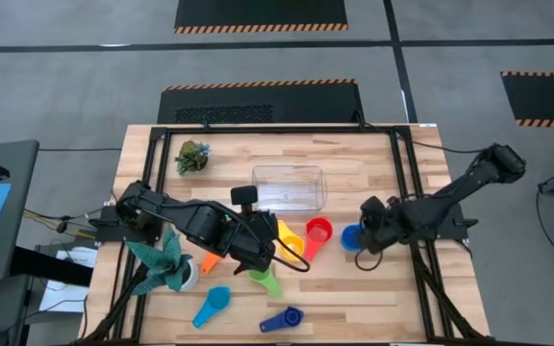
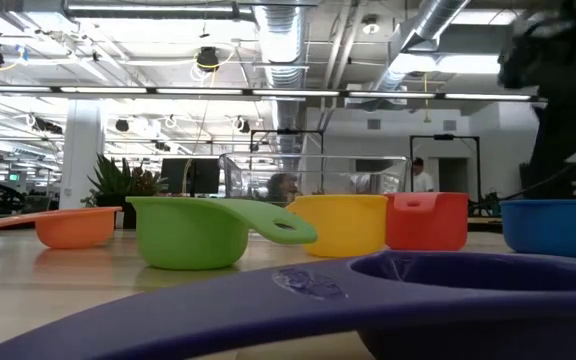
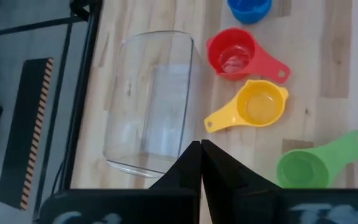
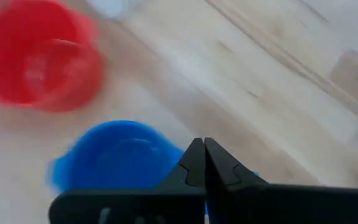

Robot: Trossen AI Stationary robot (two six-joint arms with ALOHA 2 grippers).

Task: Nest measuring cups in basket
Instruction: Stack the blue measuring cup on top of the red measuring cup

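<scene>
You see both end effectors clenched and empty: left end effector [image 3: 201,149] near the basket [image 1: 289,186], right end effector [image 4: 199,146] beside the blue cup [image 4: 120,155]

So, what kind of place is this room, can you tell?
Probably a robotics lab or workshop in an open industrial hall. The low view shows exposed ceiling ducts and a person standing far behind, and the high view shows hazard-striped floor mats around the wooden table.
</scene>
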